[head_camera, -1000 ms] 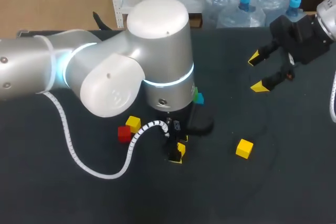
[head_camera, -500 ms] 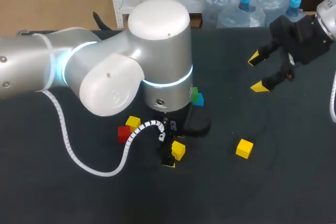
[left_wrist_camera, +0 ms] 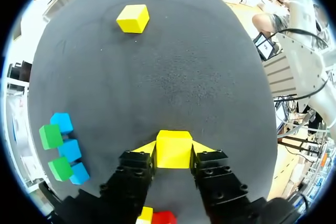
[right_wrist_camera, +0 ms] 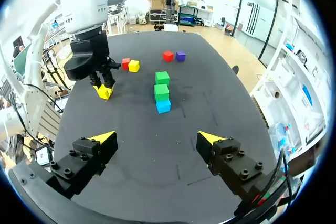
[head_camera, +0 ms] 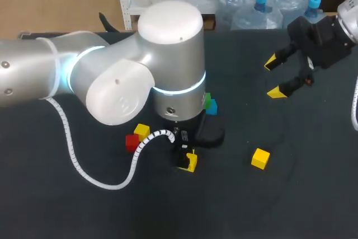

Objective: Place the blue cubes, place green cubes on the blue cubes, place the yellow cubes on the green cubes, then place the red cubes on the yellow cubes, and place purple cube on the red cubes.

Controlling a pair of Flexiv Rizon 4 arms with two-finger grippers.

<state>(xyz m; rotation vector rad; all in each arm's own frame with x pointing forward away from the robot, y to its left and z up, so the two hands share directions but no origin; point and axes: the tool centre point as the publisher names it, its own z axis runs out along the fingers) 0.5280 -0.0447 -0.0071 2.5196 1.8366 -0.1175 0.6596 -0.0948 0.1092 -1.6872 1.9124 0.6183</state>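
My left hand (left_wrist_camera: 174, 155) grips a yellow cube (left_wrist_camera: 174, 144) squarely; I should lift it straight, then set it flush on a green cube (left_wrist_camera: 51, 136) nearby.

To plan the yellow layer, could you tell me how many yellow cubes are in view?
3 yellow cubes: one held in the left end effector, one beside the red cube, one lying alone. Others may be hidden.

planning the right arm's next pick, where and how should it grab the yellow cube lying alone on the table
Grip the lone yellow cube by two opposite side faces, coming straight down. It sits flat, touching no other cube, slightly turned, so the right tool likely must rotate to match.
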